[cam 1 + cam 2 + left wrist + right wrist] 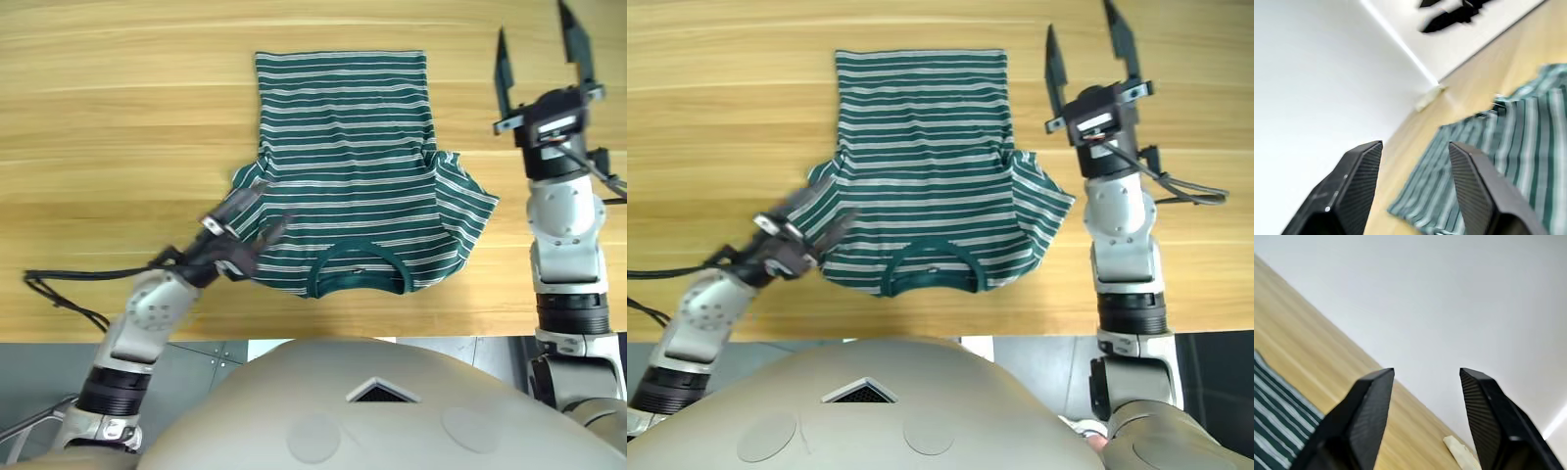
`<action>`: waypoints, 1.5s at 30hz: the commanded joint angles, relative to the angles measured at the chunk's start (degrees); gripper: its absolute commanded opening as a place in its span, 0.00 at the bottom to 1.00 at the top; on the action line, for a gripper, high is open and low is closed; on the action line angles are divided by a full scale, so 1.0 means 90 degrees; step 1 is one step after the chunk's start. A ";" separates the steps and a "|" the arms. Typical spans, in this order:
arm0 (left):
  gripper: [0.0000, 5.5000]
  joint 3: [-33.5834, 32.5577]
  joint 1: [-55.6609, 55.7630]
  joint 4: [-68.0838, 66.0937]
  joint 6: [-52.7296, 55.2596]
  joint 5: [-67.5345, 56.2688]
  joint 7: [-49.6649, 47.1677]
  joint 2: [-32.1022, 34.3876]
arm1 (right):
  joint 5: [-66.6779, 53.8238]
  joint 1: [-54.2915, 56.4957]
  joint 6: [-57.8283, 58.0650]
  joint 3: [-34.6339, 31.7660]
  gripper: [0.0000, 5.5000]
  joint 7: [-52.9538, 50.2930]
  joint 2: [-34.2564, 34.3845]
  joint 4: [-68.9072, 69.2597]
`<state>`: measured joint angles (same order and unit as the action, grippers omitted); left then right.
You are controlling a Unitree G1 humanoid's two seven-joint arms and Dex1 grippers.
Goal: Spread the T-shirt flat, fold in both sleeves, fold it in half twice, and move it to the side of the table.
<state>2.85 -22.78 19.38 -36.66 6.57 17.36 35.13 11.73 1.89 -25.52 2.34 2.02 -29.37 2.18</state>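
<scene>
In the left eye view, one green striped T-shirt [343,166] lies at the middle of the wooden table [118,117], hem at 12 o'clock and collar at 6 o'clock. Both sleeves are bunched against the body rather than spread out. The left gripper [257,213] sits at the shirt's 8 o'clock, over the left sleeve, its two fingers apart; they are raised clear of the cloth. The right gripper [537,54] is at the shirt's 2 o'clock, clear of the cloth, its two fingers wide apart and holding nothing. A black cable [69,289] trails from the left arm toward 9 o'clock.

The right eye view gives the same layout and adds a second cable [1185,191] looping off the right forearm toward 3 o'clock.

The left wrist view looks between that claw's two separated fingers [1359,186] at striped cloth lying beyond them on the wood, with a white wall [1312,73] behind.

The right wrist view shows its two fingers [1369,416] spread over bare wood, with one striped corner of the shirt at the edge.
</scene>
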 commanded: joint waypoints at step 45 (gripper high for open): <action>0.46 0.0611 -0.0129 -0.2419 0.1661 0.3284 0.0011 0.0694 | 0.1404 0.0789 -0.0909 0.0117 0.45 -0.0004 -0.0395 -0.2142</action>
<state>6.16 -22.30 3.06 -25.98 33.28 15.35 40.60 23.83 9.16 -33.21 3.00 2.31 -32.82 -16.36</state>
